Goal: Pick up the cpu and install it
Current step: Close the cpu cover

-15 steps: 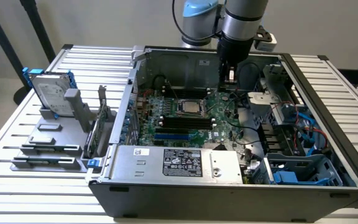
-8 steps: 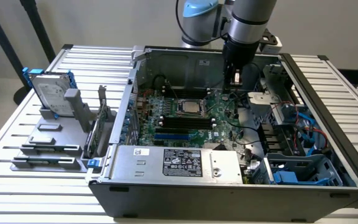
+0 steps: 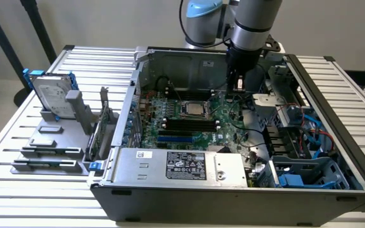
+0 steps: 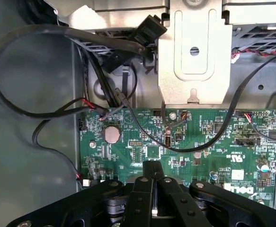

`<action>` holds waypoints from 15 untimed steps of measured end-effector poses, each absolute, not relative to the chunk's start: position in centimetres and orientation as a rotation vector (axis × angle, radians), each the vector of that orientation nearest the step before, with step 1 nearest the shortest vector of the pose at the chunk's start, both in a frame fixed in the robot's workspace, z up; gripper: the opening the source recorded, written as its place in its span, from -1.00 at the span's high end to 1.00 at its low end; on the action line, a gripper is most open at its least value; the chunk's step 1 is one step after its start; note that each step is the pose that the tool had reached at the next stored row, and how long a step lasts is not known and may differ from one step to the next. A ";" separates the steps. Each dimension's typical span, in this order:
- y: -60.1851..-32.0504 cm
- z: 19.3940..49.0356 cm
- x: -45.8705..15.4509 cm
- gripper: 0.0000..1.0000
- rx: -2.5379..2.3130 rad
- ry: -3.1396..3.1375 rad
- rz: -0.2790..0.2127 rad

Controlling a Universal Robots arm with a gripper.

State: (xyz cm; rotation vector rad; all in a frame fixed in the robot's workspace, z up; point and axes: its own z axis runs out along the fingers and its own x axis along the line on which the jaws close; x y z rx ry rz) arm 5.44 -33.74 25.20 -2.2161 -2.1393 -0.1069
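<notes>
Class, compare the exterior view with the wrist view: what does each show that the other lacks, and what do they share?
Exterior view: the silver hard drive in a blue frame and the small silver square cpu lying in its socket. Wrist view: a round silver coin battery and a looping black cable. Both: the green motherboard and the black end effector, shut.

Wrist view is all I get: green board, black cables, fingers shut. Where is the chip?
Observer: The silver chip lies flat in the middle of the board, toward the exterior view's left of the gripper.
Operator: Is the gripper touching it?
Observer: No, it hangs apart from it, nearer the back wall of the case.
Operator: Anything outside the case?
Observer: A hard drive in a blue frame stands on a grey rack on the table.
</notes>
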 end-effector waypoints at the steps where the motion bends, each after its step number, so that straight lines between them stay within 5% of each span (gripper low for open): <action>1: -33.7 25.2 5.3 0.79 -2.215 -2.138 -0.104; 15: -33.8 25.1 3.6 0.79 -2.127 -2.035 0.104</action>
